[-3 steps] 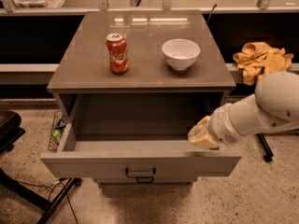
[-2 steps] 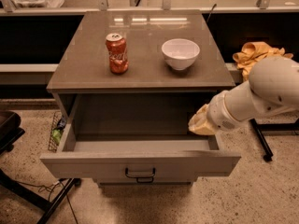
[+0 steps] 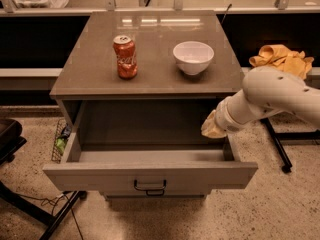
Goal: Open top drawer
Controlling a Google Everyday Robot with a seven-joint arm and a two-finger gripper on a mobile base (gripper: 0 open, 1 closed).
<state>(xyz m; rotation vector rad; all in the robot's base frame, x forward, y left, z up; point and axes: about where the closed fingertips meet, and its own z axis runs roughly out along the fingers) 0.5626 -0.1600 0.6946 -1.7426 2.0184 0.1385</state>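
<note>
Standing by the cabinet, noting the top drawer [image 3: 100, 175]: it is sitting pulled well out below the worktop [image 3: 150, 81], its plain grey box showing and its dark bar handle [image 3: 150, 186] at the centre of the front panel. By the look of it, the task is reading as done or nearly so.

The gripper [image 3: 213, 128] is hanging low at the drawer's right side, just under the worktop's front right corner and over the right wall. The jaws are turned away from me, so I cannot tell whether they are released or clenched.

Risks I am weighing:
- The arm [image 3: 272, 96] is sitting close under the worktop lip. Rising straight up may be clipping that corner and jolting what is standing above.
- Any brush against the right wall may be nudging the drawer back inward or skewing it.
- More pulling may be overrunning the slides, since the drawer is looking far out already.

Counting:
- one drawer open, one handle on it
- one red can [image 3: 125, 57], upright
- one white bowl [image 3: 193, 57], well apart from the can
- one yellow cloth [image 3: 282, 59], off to the right behind the arm
- one gripper
</note>
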